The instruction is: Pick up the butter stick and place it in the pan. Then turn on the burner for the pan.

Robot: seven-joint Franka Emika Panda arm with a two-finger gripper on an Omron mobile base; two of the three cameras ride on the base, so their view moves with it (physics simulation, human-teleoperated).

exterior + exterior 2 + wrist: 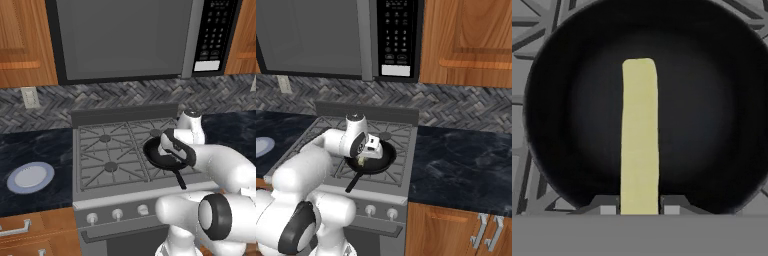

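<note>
Left base view: stove (100, 150) between dark counters, grey grates over burners, silver knobs (117, 215) along front. Pan (167, 155) on front right burner, straight handle pointing toward front edge. White plate (30, 177) with blue rim on left counter, well apart from pan. Hand view: gripper (640, 205) clenched on butter stick (640, 135), finger tips on both sides of its near end; stick reaches out over pan's black floor, contact with floor unclear.
</note>
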